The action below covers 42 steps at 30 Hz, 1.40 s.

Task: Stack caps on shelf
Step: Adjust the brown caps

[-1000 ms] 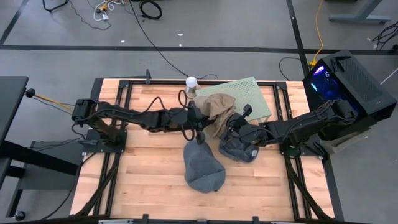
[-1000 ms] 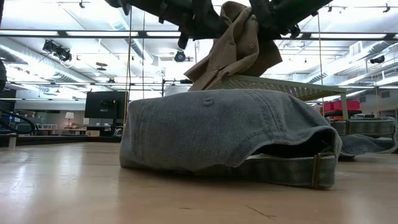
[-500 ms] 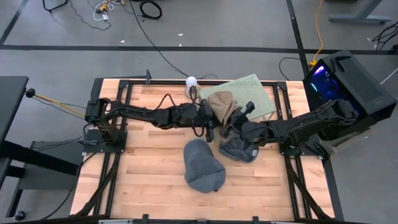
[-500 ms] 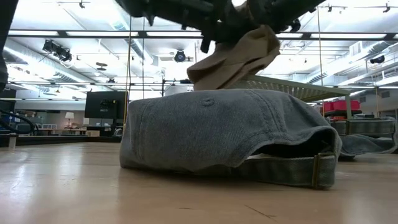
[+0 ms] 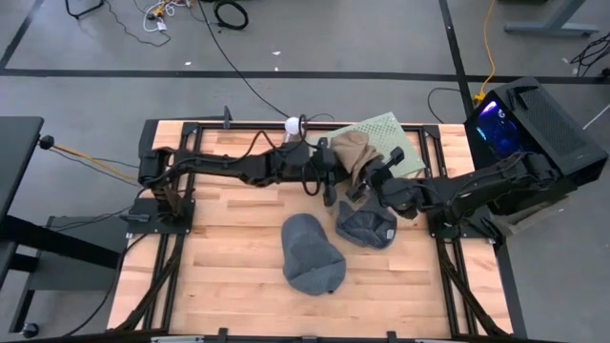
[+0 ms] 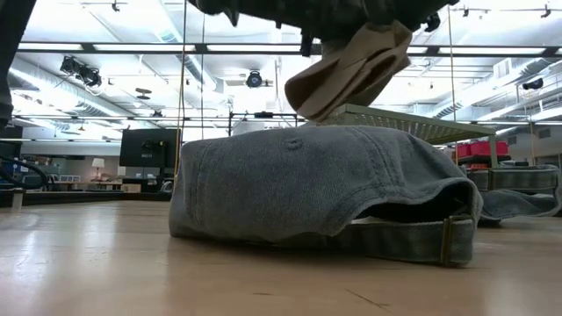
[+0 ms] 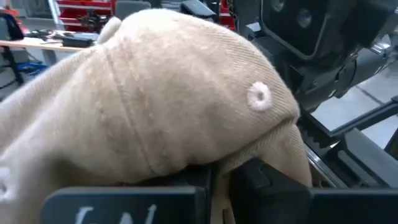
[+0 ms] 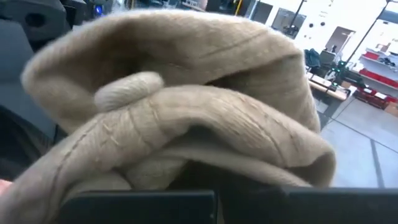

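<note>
My left end effector (image 5: 335, 162) and right end effector (image 5: 374, 176) both pinch the soft, ribbed tan cap (image 5: 354, 152), held above the perforated green shelf's (image 5: 396, 143) near edge. Two slate caps (image 5: 312, 252) lie on the worktop (image 5: 229, 257) before it.

Nothing here gives me a word or number I can read. The only lettering I find is a few pale strokes on the dark body of my left gripper (image 7: 214, 186), cut off at the edge and not legible.
</note>
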Tool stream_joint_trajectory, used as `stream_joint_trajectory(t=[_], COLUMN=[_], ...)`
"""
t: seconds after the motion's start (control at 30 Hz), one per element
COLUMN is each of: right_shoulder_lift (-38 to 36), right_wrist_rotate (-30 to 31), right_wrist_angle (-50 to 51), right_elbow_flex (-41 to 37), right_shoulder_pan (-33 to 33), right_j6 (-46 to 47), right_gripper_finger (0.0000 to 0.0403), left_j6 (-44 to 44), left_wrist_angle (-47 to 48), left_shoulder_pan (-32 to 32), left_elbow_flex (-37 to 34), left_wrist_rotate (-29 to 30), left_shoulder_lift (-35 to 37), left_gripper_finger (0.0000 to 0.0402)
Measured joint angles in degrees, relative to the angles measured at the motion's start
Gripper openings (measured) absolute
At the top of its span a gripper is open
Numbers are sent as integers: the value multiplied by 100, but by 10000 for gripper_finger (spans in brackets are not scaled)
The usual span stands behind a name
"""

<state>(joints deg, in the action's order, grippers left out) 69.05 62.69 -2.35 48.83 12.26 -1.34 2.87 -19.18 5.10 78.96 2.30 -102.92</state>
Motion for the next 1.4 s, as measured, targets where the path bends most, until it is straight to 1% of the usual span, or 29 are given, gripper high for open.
stream_joint_trajectory(t=[0.17,0.27,0.4,0.63,0.83,0.9,0.97,1.07,1.13,1.3,1.4], right_shoulder_lift=[-43,-54,-71,-146,-340,-462,-632,-895,-1078,-1528,-1794], right_wrist_rotate=[-88,-104,-144,-223,-341,-343,-470,-772,-875,-1198,-1454], right_wrist_angle=[619,1126,1638,2165,2222,2241,2236,2279,2426,2773,2824], right_elbow_flex=[-14,-14,-57,-245,-632,-664,-664,-664,-664,-664,-664], right_shoulder_pan=[-175,-281,-353,-368,-473,-470,-473,-473,-473,-473,-473], right_j6=[374,844,1363,1818,2286,2302,2223,2065,2054,2089,1995], right_gripper_finger=[0,0,0,0,0,0,0,3,14,65,101], left_j6=[98,123,271,274,420,423,422,453,528,857,982], left_wrist_angle=[-416,-841,-938,-870,-770,-704,-681,-586,-569,-457,-439], left_shoulder_pan=[202,262,317,308,306,304,297,295,293,293,290], left_elbow_flex=[1,-4,-9,-4,2,4,4,0,0,-10,-11], left_wrist_rotate=[-472,-603,-793,-814,-814,-813,-813,-942,-1054,-1510,-1684], left_shoulder_lift=[-361,-597,-738,-777,-775,-774,-771,-718,-709,-615,-565], left_gripper_finger=[37,37,37,37,37,37,39,57,79,149,180])
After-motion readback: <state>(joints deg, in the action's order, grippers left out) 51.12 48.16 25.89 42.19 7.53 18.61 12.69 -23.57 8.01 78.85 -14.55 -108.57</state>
